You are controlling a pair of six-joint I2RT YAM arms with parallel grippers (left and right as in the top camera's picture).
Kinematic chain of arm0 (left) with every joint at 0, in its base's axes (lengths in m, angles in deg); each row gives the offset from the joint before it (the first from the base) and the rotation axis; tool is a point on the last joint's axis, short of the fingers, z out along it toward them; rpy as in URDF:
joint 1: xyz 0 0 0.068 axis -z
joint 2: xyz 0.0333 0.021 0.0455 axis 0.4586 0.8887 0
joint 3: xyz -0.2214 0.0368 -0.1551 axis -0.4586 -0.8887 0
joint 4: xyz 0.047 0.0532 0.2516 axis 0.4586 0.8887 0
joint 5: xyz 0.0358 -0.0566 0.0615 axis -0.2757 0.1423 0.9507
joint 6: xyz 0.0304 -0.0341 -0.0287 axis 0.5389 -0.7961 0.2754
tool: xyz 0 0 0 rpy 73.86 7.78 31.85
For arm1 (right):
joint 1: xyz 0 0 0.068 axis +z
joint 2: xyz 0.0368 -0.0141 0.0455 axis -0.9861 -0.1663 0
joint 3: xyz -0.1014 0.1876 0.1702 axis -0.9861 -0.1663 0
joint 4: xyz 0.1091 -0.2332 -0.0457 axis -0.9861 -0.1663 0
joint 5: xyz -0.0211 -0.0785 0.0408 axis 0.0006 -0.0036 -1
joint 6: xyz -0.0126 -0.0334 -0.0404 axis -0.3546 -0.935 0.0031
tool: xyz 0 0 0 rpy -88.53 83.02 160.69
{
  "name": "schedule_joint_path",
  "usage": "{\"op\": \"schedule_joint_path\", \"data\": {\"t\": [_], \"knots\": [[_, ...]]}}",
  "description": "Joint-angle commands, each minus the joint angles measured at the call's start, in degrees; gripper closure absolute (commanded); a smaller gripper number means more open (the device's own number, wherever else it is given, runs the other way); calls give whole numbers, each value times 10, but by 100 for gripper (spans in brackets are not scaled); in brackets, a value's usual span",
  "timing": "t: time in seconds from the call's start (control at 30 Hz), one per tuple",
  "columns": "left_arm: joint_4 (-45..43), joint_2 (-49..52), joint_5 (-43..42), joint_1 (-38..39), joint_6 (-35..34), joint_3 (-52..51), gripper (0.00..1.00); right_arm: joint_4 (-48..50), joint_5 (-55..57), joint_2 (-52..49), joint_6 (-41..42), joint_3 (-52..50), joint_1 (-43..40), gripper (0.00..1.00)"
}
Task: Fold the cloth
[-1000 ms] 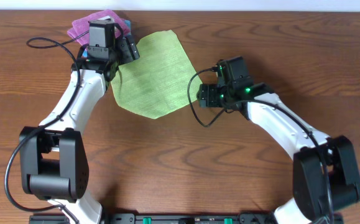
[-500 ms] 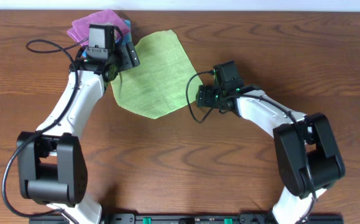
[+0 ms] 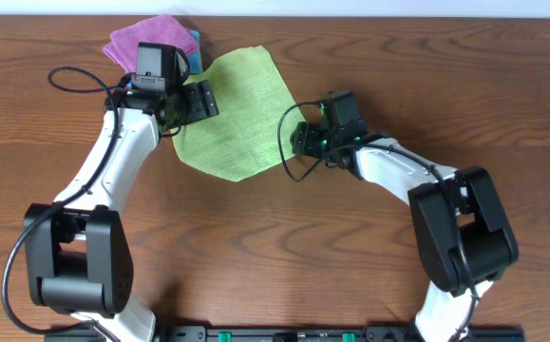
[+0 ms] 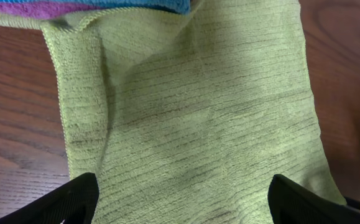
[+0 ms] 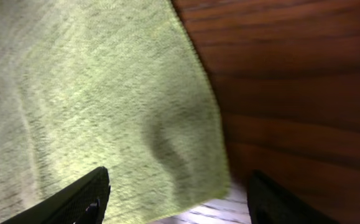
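The lime-green cloth (image 3: 238, 112) lies spread flat on the wooden table, its far left edge tucked under a folded pile. My left gripper (image 3: 205, 101) is open over the cloth's left part; in the left wrist view the cloth (image 4: 192, 112) fills the space between the spread fingers (image 4: 183, 205). My right gripper (image 3: 296, 141) is open at the cloth's right edge. In the right wrist view that edge (image 5: 124, 112) lies between the fingers (image 5: 176, 199), slightly rumpled. The white tag does not show.
A purple folded cloth (image 3: 140, 40) and a turquoise-blue folded cloth (image 3: 191, 43) lie stacked at the back left, touching the green cloth; their edges show in the left wrist view (image 4: 86, 6). Bare wooden table (image 3: 464, 85) surrounds the cloth.
My left gripper has moved back over the cloth's left part. My right gripper has moved a little left at the cloth's right edge.
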Motion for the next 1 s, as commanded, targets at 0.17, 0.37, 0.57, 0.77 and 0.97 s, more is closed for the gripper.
{"op": "schedule_joint_path", "data": {"t": [0.17,0.37,0.57,0.77,0.97], "knots": [[16,-45,-13,-2,2,9,9,22,-14,-48,25,-5,26,48],[41,-81,-12,-2,2,9,7,23,0,-51,17,-5,27,99],[107,-90,5,-2,2,9,8,-28,0,-3,-3,-5,21,99],[133,-90,-6,-2,2,9,8,-103,44,137,-36,-5,21,99],[160,-88,-63,4,-20,8,7,-149,82,256,-42,-5,21,99]]}}
